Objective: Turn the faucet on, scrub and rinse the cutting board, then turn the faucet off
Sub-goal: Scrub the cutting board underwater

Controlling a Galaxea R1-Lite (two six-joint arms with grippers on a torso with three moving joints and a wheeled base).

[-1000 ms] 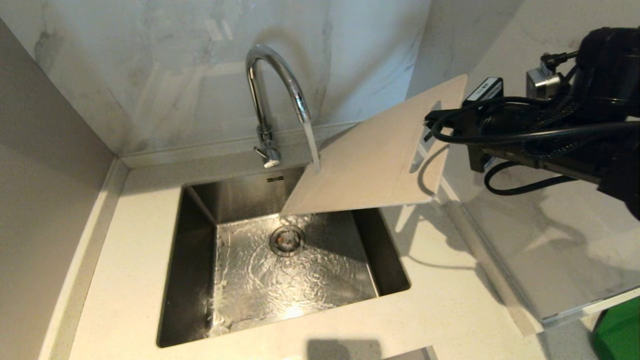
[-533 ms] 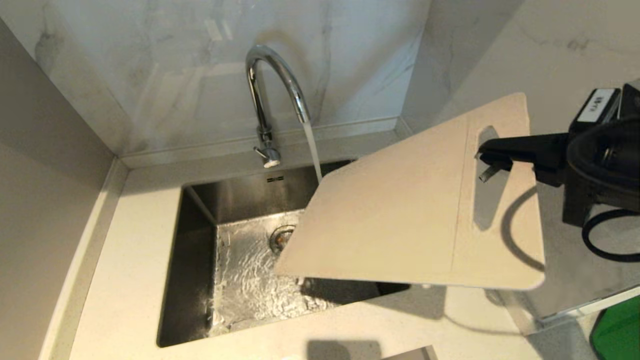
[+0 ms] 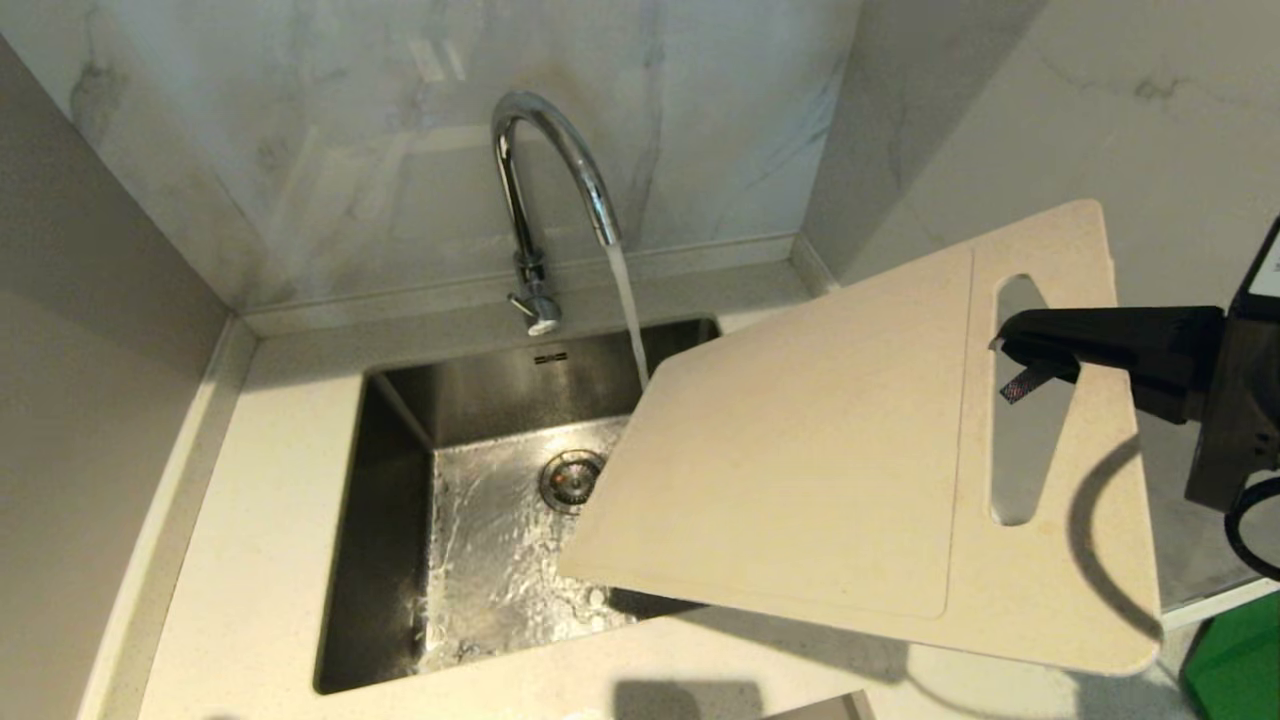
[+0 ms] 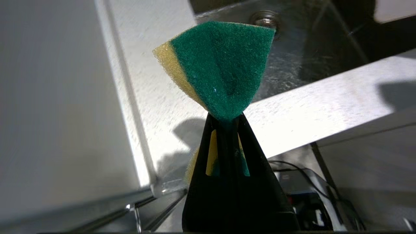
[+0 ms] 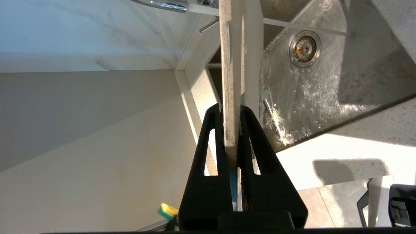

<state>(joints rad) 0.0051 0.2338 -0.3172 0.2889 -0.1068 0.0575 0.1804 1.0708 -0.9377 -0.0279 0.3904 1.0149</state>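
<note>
Both grippers grip: right gripper (image 3: 1010, 355) cutting board (image 3: 800, 470), left gripper (image 4: 226, 118) sponge (image 4: 221, 65).

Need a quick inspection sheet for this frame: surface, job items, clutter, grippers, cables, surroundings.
Surface: pale speckled countertop around a steel sink; sink floor wet, drain uncovered.
Job's things: faucet running, stream falling behind the cutting board's far corner. Cutting board held tilted in the air over the sink's right side.
Clutter: nothing seen on the counter.
Grippers: right gripper shut on the cutting board at its slot handle; left gripper shut on a green-and-yellow sponge, outside the head view.
Cables: black cable loop at the right arm, clear of the water.
Surroundings: marble-look wall behind; green object at lower right, unidentifiable.
</note>
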